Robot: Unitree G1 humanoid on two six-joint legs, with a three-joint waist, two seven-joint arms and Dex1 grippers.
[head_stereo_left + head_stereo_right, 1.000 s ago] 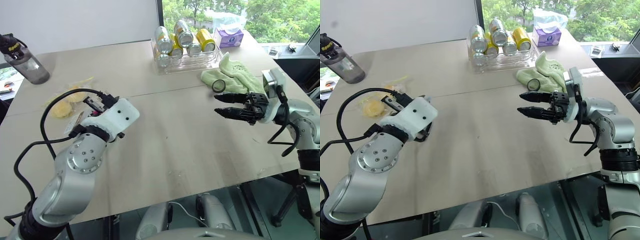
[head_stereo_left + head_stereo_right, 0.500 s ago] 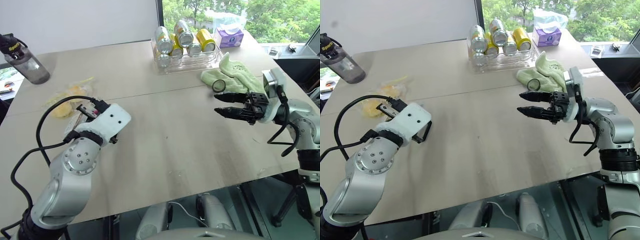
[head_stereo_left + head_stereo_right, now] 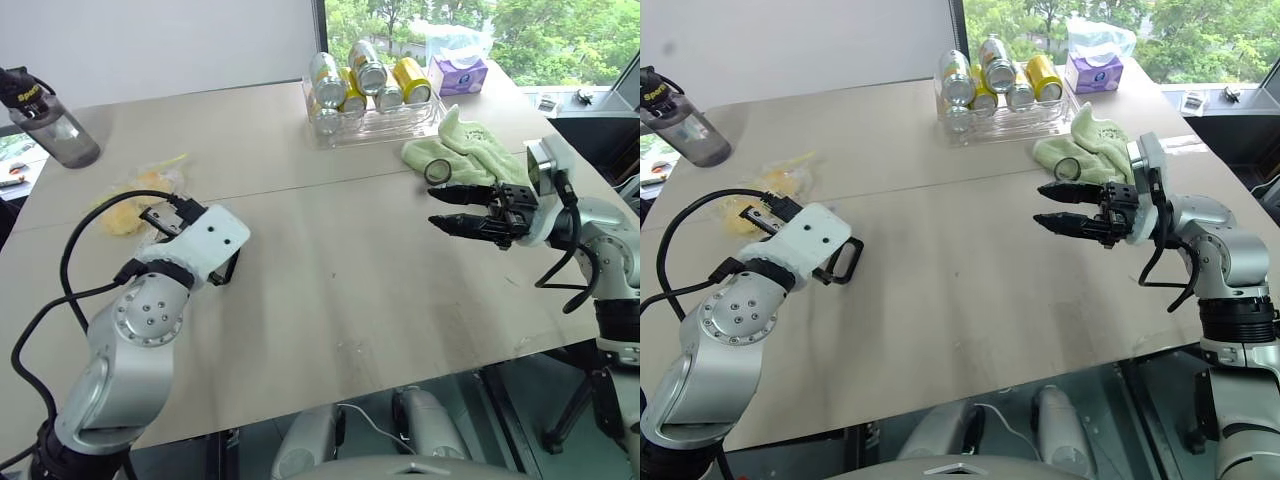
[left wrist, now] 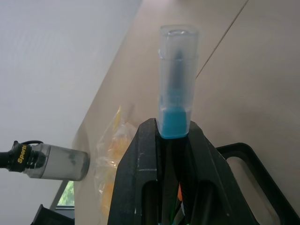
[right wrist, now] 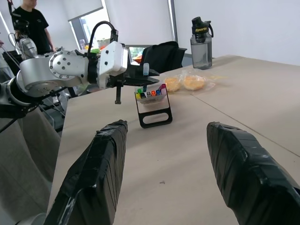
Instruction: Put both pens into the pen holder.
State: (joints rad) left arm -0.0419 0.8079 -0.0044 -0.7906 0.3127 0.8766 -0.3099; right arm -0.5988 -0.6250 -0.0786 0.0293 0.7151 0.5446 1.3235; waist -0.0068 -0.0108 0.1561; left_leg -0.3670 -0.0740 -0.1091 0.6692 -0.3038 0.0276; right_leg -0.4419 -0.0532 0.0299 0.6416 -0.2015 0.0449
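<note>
Gripping the blue-ended black marker pen point(image 4: 176, 89), the left gripper point(image 5: 140, 76) has slid left, hovering over the clear black-framed pen holder point(image 5: 152, 105), so insertion looks close. The right gripper point(image 3: 452, 207) hangs open, empty.

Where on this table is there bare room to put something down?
The widest bare stretch of the beige table lies in the middle, between the black-framed clear pen holder and the right tool. The far right corner is crowded: clear tray of drink cans, crumpled green cloth.
</note>
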